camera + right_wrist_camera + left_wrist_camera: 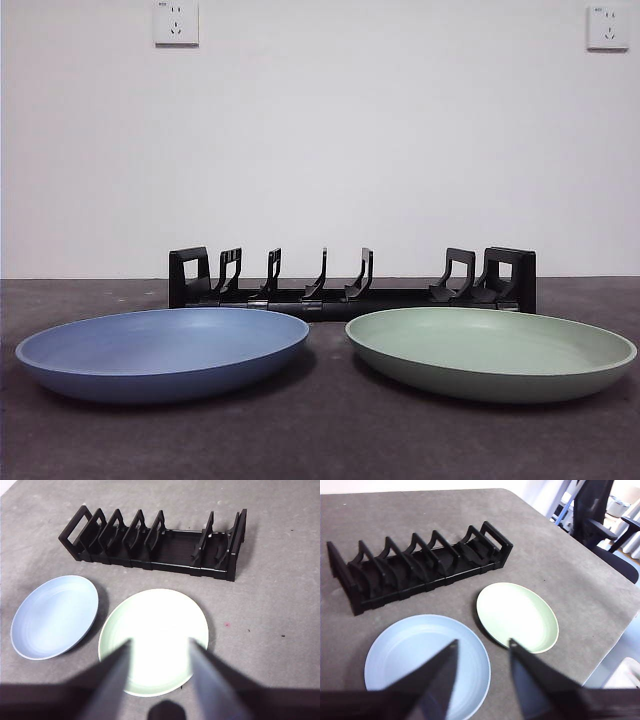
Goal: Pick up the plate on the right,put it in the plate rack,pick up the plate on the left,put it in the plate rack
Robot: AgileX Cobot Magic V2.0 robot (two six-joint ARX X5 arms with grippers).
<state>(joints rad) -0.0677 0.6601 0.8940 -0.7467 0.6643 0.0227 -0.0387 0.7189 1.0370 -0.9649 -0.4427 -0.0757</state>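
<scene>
A blue plate [165,350] lies flat on the left of the table and a pale green plate [490,348] lies flat on the right. Behind them stands the long black plate rack [350,280], with no plate in it. My left gripper [482,647] hangs open high above the blue plate [425,662], with the green plate [517,615] and the rack [420,562] beyond. My right gripper [157,645] hangs open high above the green plate [155,637]; the blue plate [52,615] and the rack [155,542] also show there. Neither arm shows in the front view.
The table is a dark grey mat [320,440] in front of a white wall with two sockets [176,22]. The table's edge [620,635] and a black office chair [600,515] lie beyond the green plate in the left wrist view.
</scene>
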